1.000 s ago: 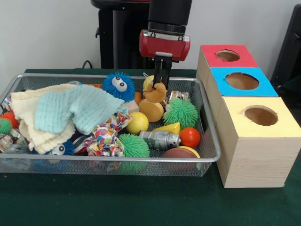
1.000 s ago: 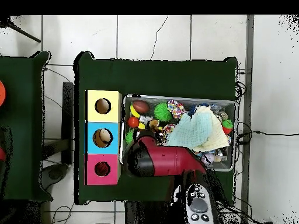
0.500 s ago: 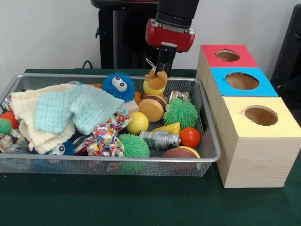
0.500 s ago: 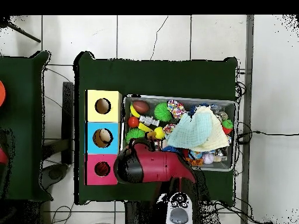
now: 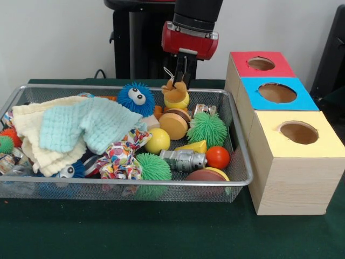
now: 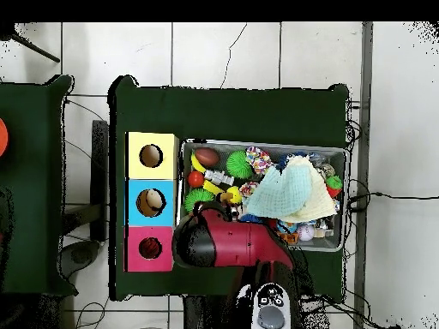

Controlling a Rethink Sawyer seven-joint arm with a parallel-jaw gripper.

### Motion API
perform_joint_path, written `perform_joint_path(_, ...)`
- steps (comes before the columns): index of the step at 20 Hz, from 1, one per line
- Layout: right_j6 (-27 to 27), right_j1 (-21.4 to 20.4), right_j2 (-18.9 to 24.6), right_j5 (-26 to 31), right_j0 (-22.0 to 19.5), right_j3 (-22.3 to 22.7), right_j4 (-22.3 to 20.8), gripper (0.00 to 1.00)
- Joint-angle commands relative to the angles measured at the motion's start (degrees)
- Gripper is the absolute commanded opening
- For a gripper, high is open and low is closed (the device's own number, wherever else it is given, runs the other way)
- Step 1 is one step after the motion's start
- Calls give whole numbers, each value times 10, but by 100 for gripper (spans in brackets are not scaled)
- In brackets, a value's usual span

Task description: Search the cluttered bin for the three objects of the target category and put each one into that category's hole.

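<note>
My gripper (image 5: 180, 81) hangs over the far side of the wire bin (image 5: 135, 182), shut on a small orange-and-yellow plush toy (image 5: 177, 96). The toy dangles clear of the clutter, just above a tan wooden disc (image 5: 173, 125). To the right stand three boxes in a row, each with a hole in its top: red (image 5: 261, 63), blue (image 5: 277, 93) and yellow (image 5: 298, 132). In the overhead view the red arm (image 6: 231, 244) covers the gripper and the toy; the yellow (image 6: 151, 156), blue (image 6: 151, 202) and red (image 6: 151, 248) holes show beside the bin (image 6: 261, 143).
The bin holds a blue fuzzy ball with eyes (image 5: 136, 99), two green spiky balls (image 5: 207, 129) (image 5: 153, 167), a yellow ball (image 5: 157, 140), a red ball (image 5: 218, 157), a silver can (image 5: 183, 159) and folded cloths (image 5: 81, 127) on the left.
The gripper lifted the plush toy out of the clutter, swung a little toward the boxes, then shifted slightly back left. Its hold on the toy is unchanged.
</note>
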Motion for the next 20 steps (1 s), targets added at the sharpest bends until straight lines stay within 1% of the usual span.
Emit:
perform_joint_path(1,90,21,2,44,-5,-19,23,0)
perform_joint_path(3,87,18,6,46,-7,-15,25,0)
perform_joint_path(5,81,19,20,43,-14,-14,28,0)
perform_joint_path(10,67,27,36,24,-26,-23,24,0)
perform_joint_path(13,67,14,29,35,-20,-17,22,0)
perform_joint_path(16,72,0,26,58,-13,-12,30,0)
perform_joint_path(18,67,-1,34,48,-13,-15,27,0)
perform_joint_path(20,67,-2,33,48,-11,-14,26,0)
